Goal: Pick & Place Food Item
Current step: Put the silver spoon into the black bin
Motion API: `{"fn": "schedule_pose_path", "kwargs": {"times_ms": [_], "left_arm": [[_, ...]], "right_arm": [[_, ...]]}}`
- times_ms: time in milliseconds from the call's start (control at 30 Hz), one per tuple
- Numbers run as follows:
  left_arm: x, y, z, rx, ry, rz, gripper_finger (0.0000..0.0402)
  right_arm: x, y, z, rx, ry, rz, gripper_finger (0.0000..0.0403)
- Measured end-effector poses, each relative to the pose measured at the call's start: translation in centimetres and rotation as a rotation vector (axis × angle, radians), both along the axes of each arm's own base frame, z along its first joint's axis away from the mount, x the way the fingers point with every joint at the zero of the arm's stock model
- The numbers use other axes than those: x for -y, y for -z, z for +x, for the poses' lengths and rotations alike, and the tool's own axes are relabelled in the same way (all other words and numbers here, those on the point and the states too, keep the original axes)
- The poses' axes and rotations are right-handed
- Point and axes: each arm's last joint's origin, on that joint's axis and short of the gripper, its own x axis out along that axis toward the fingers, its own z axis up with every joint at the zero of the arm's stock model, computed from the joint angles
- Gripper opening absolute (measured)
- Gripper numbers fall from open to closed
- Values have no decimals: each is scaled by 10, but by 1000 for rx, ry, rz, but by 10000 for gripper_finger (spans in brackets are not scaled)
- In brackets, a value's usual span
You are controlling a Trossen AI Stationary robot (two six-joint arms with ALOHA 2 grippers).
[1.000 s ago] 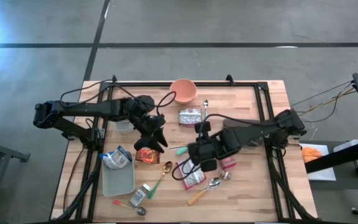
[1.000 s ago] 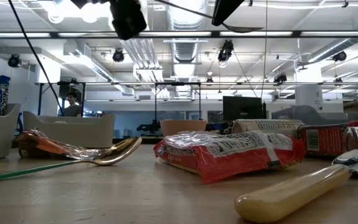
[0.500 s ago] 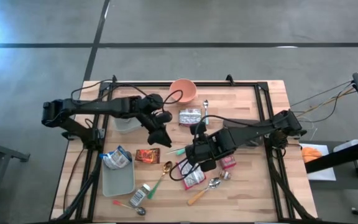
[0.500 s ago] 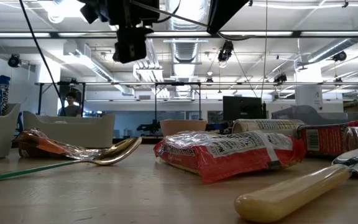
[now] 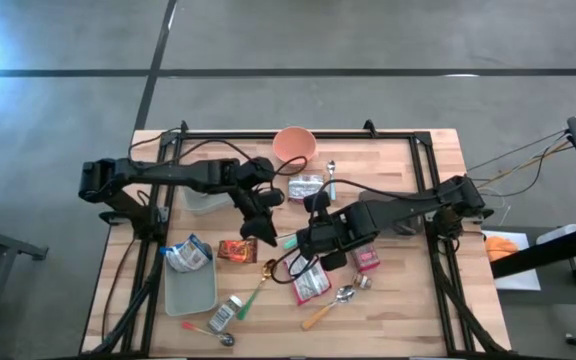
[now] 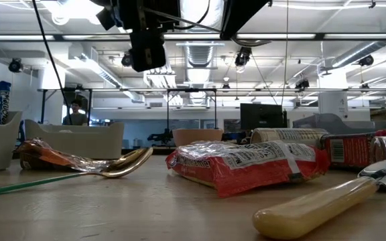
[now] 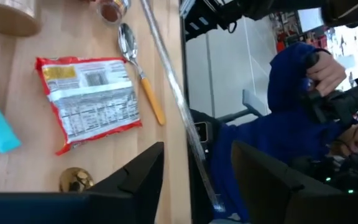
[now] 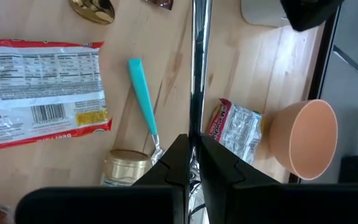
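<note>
Hovering our left gripper point(image 5: 265, 228) — fingers apart, empty — beside the brown snack packet point(image 5: 236, 250) on the table point(image 5: 408, 300), we risk snagging our right gripper point(image 5: 313, 245), pinched together, crowding close.

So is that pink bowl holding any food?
No, in the high view the pink bowl at the table's far edge shows only its bare inside.

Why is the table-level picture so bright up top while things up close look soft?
Low view: ceiling lights glare behind the dark arms, and the near spoon handle is blurred. High view: a bluish flare sits at the left edge. Left wrist view: the person beyond the table is blurred.
</note>
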Motion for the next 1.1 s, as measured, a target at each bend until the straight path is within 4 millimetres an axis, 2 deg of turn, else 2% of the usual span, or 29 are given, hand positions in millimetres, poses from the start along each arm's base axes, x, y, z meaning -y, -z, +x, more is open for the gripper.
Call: {"fn": "schedule_pose_path", "kwargs": {"times_ms": [267, 333, 767, 900, 1100], "left_arm": [[0, 1, 0, 41, 34, 31, 38], [0, 3, 0, 28, 31, 38, 14], [-1, 3, 0, 60, 38, 83, 3], [-1, -4, 3, 148, 44, 131, 1], [-1, -7, 0, 146, 28, 147, 0]], "right_arm": [[0, -1, 2, 14, -10, -1, 17], [0, -2, 1, 16, -8, -1, 17], [0, -3, 0, 34, 28, 22, 26], [0, -4, 7, 118, 106, 76, 56], [8, -9, 10, 211, 258, 162, 131]]}}
